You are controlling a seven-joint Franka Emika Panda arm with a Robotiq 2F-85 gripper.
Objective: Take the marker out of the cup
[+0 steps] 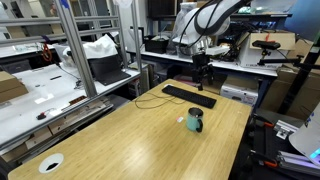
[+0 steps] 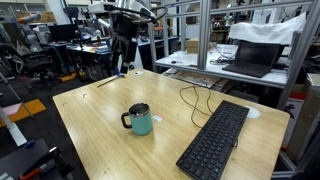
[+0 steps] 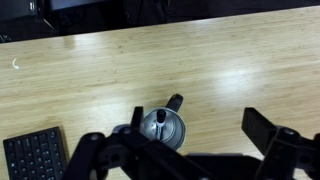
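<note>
The teal-green cup (image 1: 194, 122) stands upright on the wooden table, in front of the keyboard; it also shows in an exterior view (image 2: 141, 121) with its handle to the left. In the wrist view I look straight down into the cup (image 3: 176, 133), and the marker (image 3: 160, 121) stands inside it, dark tip up. My gripper (image 3: 200, 135) is open and empty, well above the table. The cup lies near its left finger, not centred between the jaws. In both exterior views the gripper (image 1: 203, 72) (image 2: 123, 66) hangs high over the table.
A long black keyboard (image 1: 188, 95) (image 2: 215, 141) (image 3: 34, 157) lies near the cup, with a thin cable across the table (image 2: 190, 98). A white round disc (image 1: 50, 163) sits at a table corner. Metal-framed benches with equipment surround the table.
</note>
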